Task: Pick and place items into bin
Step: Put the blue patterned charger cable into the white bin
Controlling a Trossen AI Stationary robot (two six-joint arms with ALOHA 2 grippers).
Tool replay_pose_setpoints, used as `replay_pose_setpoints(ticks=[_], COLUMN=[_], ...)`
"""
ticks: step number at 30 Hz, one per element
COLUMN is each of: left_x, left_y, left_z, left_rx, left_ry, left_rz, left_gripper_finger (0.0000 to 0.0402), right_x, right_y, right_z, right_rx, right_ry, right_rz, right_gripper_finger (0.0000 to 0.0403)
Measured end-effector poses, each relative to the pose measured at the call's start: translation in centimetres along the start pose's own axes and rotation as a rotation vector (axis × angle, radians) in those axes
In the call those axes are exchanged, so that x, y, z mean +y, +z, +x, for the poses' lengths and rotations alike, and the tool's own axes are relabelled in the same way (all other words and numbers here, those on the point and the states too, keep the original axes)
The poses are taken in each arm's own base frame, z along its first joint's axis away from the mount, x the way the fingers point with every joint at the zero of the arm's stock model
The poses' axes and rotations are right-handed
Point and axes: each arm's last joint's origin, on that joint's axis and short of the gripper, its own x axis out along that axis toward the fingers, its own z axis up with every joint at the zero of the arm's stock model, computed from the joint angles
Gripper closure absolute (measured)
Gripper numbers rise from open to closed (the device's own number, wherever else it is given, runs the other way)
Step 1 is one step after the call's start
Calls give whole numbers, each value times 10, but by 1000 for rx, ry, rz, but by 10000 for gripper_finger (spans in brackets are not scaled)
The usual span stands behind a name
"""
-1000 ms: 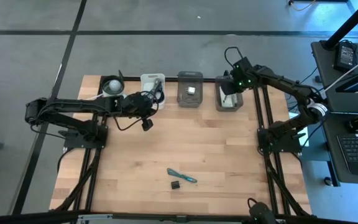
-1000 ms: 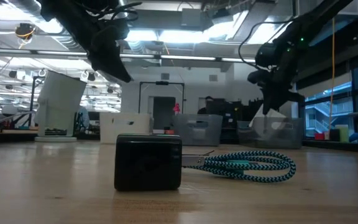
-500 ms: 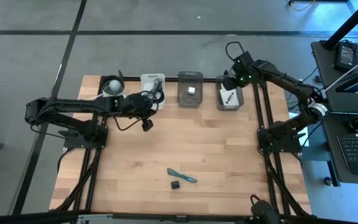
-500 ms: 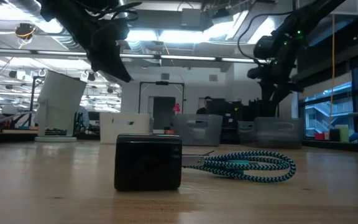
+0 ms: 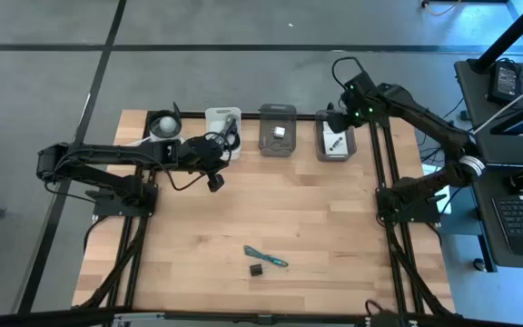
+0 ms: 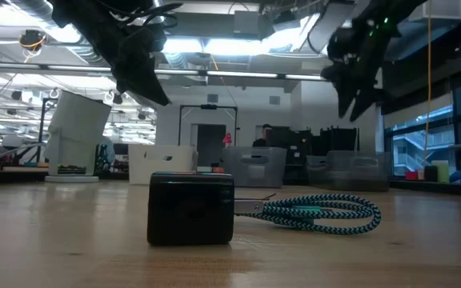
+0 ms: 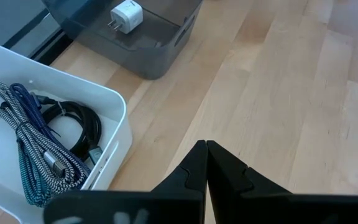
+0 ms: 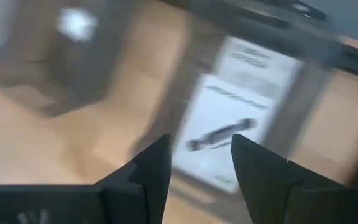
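A teal braided cable (image 5: 266,257) and a tiny black block (image 5: 256,270) lie flat on the wood near the table's near edge. In the low view the block (image 6: 190,208) stands in front of the cable (image 6: 318,212). My right gripper (image 5: 338,115) (image 8: 201,155) is open and hangs over the right grey bin (image 5: 334,145). That bin holds white printed cards (image 8: 229,118) with a slim dark tool (image 8: 219,135) pictured on one. My left gripper (image 5: 214,180) (image 7: 205,149) is shut and holds nothing. It hovers over bare wood beside the white bin (image 5: 222,127).
Along the far edge stand a round white bowl (image 5: 163,125), the white bin holding coiled cables (image 7: 42,143), and a middle grey bin (image 5: 278,132) with a white cube plug (image 7: 126,14). Bare wood spreads across the table's middle (image 5: 280,200).
My right gripper has risen out of the right grey bin and drawn slightly toward the far edge. The picture of the slim dark tool, which the gripper covered a second ago, now shows on the white card.
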Motion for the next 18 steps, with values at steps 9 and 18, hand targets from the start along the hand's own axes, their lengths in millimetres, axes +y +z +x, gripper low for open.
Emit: replay_pose_setpoints(ticks=[9,18], left_x=[0,-18], left_y=[2,14], left_z=[0,-4], left_rx=[-22,-178], left_ry=[-5,-125], left_rz=[40,237], left_gripper_finger=[399,399], right_x=[42,58], right_y=[-62,-142], right_z=[-63,-52], right_rx=[-241,-272], right_ry=[292,604], right_rz=[-180,-291], right_gripper_finger=[273,336])
